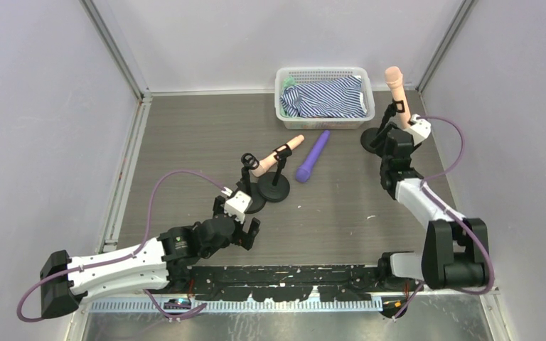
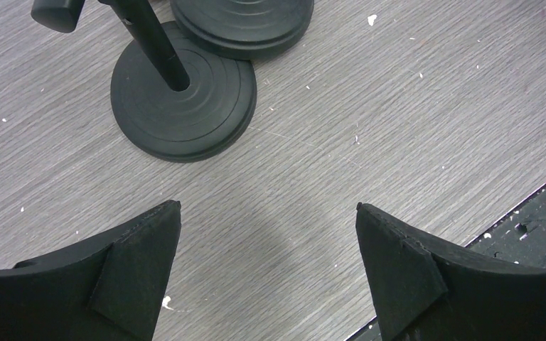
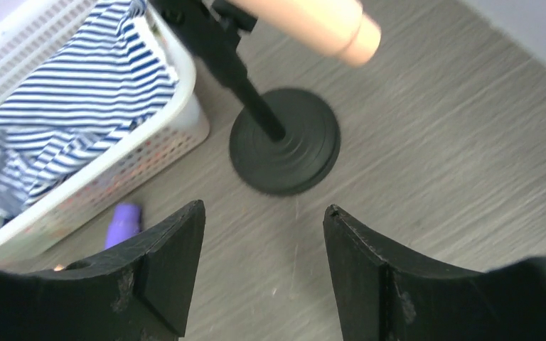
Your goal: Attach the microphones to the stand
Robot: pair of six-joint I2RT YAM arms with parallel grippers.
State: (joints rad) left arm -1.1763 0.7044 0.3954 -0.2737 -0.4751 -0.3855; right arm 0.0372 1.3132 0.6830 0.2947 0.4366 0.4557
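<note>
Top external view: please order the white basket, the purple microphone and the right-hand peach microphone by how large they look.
1. white basket: clearly largest.
2. purple microphone and right-hand peach microphone: similar length; the peach one sits higher, nearer the camera, so I leave them unranked.

Bright, even light; soft shadows; right wrist view motion-blurred, stand base (image 3: 300, 158) smeared; left wrist sharp.

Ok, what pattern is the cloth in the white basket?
The cloth has blue and white stripes, clearest in the right wrist view.
</note>
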